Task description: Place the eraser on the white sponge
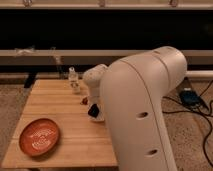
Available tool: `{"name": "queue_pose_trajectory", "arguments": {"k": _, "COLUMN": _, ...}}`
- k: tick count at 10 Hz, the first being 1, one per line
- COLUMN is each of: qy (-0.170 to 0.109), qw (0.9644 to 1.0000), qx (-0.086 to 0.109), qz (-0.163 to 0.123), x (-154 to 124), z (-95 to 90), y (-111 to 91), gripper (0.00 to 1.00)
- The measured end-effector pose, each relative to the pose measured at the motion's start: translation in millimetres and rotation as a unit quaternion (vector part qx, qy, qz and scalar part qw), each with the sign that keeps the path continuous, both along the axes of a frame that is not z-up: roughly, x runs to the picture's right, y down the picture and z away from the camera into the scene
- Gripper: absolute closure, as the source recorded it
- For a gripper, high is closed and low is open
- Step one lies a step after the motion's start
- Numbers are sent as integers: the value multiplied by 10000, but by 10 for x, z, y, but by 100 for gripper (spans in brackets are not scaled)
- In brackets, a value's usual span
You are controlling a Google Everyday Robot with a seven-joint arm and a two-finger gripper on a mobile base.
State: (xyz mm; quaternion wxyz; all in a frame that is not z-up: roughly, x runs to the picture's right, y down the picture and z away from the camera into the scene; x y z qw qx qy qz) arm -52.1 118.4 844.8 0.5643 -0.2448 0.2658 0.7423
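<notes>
My big white arm fills the right half of the camera view. Its gripper (94,105) reaches down over the middle right of the wooden table (60,115). A small black block, the eraser (93,111), shows at the gripper's lower end, just above the tabletop. A pale off-white patch right under and behind it looks like the white sponge (100,118), mostly hidden by my arm. I cannot tell whether the eraser touches the sponge.
A small reddish-brown object (84,100) lies just left of the gripper. A small clear bottle stands at the table's back edge. A red-orange plate (40,136) sits at the front left. Cables and a blue box (190,96) lie on the floor right.
</notes>
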Motion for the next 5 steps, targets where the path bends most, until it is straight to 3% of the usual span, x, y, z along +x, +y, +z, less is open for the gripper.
{"name": "queue_pose_trajectory", "arguments": {"k": 1, "qy": 30, "qw": 10000, "qx": -35, "qz": 1, "x": 26, "z": 12, "y": 27, "gripper": 90}}
{"name": "queue_pose_trajectory", "arguments": {"k": 5, "qy": 122, "qw": 9997, "qx": -186, "qz": -23, "x": 67, "z": 93, "y": 136, "gripper": 49}}
